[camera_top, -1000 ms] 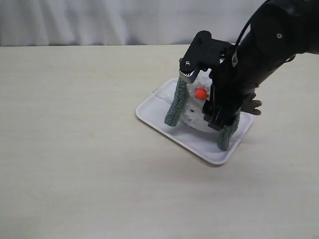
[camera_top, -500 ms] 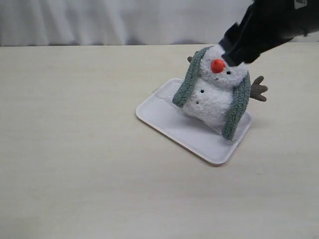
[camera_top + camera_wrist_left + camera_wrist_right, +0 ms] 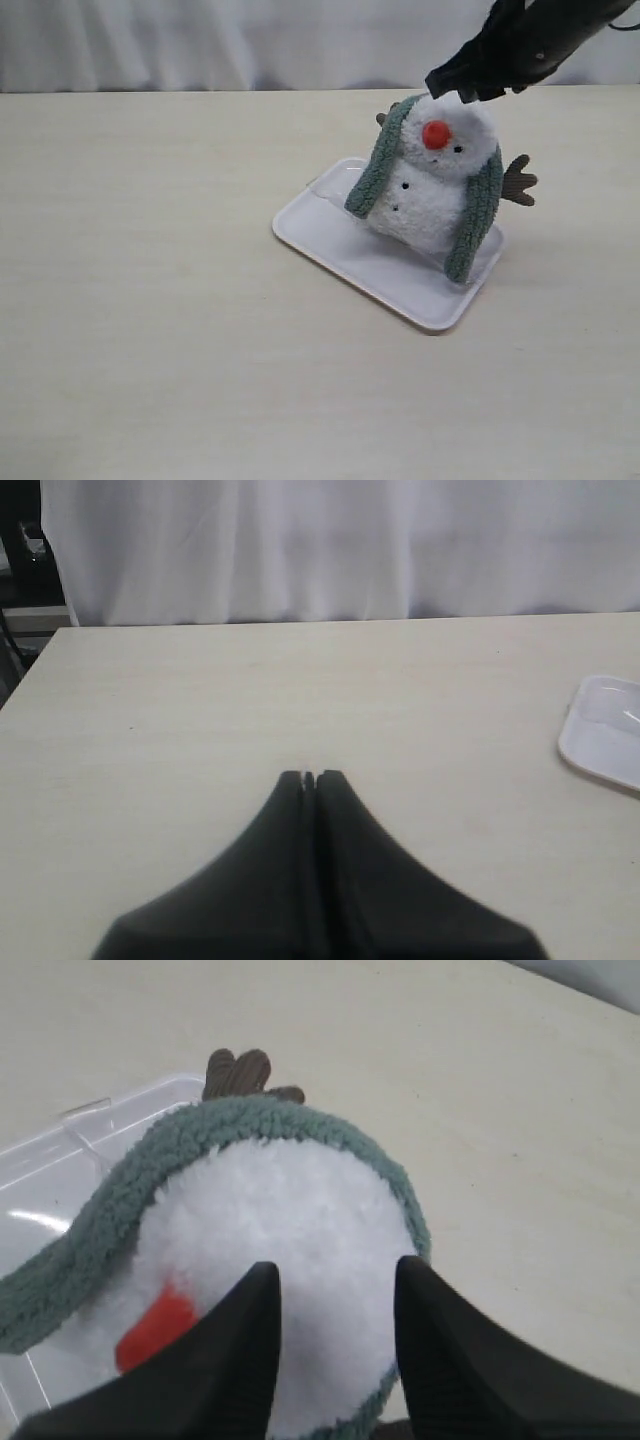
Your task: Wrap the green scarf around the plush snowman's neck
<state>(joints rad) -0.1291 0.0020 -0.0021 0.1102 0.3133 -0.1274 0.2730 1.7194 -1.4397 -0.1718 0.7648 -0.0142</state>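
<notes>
The plush snowman (image 3: 430, 195) stands on the white tray (image 3: 330, 235), leaning back a little, orange nose (image 3: 435, 133) facing front. The green scarf (image 3: 375, 170) runs behind its neck, and both ends hang down its front sides. My right gripper (image 3: 468, 84) hovers just above the head, open. In the right wrist view the white head (image 3: 290, 1210) shows between the spread fingers of the right gripper (image 3: 340, 1268), with the scarf (image 3: 250, 1120) curving behind. My left gripper (image 3: 312, 776) is shut and empty over bare table, out of the exterior view.
A brown twig arm (image 3: 520, 182) sticks out past the tray's right rim. The tray's corner (image 3: 605, 740) shows at the edge of the left wrist view. A white curtain (image 3: 200, 40) backs the beige table (image 3: 150, 300).
The right arm has lifted up and to the right, off the snowman. The snowman has gone from low under the gripper to upright, the scarf ends hanging at its sides.
</notes>
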